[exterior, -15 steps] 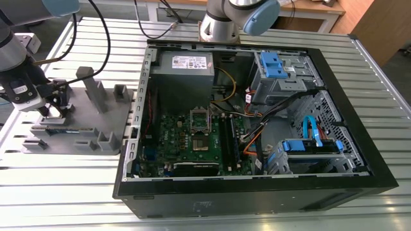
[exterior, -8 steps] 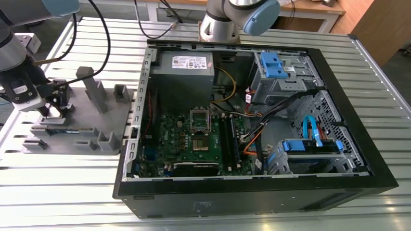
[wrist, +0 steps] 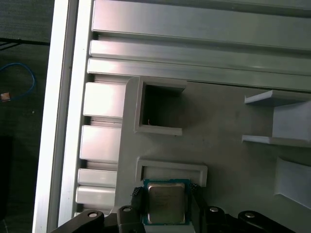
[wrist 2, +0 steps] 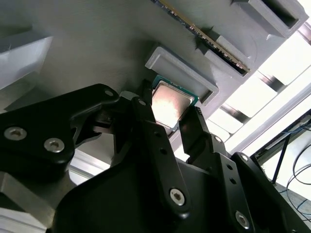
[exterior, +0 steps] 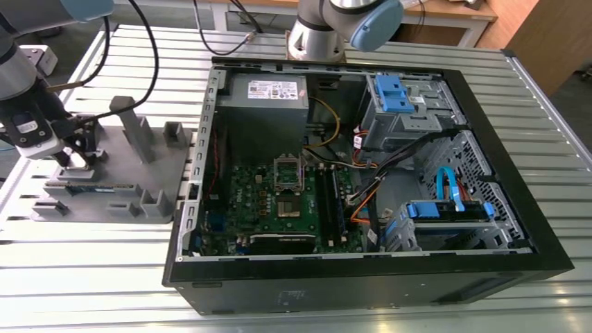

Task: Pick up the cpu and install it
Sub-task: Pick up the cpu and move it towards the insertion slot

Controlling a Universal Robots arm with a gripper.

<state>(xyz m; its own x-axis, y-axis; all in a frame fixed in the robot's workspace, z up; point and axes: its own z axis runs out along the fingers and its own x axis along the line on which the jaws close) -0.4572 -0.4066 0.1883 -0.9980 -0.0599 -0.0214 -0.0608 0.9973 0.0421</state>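
so, claw (exterior: 76,158) (wrist 2: 168,101) (wrist: 166,190): one black claw, lowered onto the tray at the exterior view's left; it is closed on the cpu.
fingers (wrist 2: 148,128): two, one against each of two opposite edges of the cpu in both wrist views.
cpu (wrist 2: 170,104) (wrist: 166,203): one small flat square cpu with a dull silvery metal top and a thin green rim. it sits between the two fingers, over the tray and just beside a low raised grey ledge. whether it rests on the tray or is lifted off it, i cannot tell.
tray (exterior: 120,159) (wrist 2: 97,43) (wrist: 218,126): one grey block tray with raised posts and open pockets, lying on the surface just beside the case.
memory stick (exterior: 93,187) (wrist 2: 204,34): one long thin green stick, set on edge in the tray, near the claw but apart from the cpu.
case (exterior: 518,250): one black open computer case lying on its side, to the exterior view's right of the tray.
board (exterior: 268,208): one green circuit board inside the case.
socket (exterior: 288,173): one metal-framed rectangular socket on the board, well apart from the cpu.
arms: two, one grey arm (exterior: 19,76) carrying the claw and one grey-and-blue arm (exterior: 337,24) behind the case.
surface (exterior: 93,277) (wrist: 194,29): one slatted silvery metal surface under everything.
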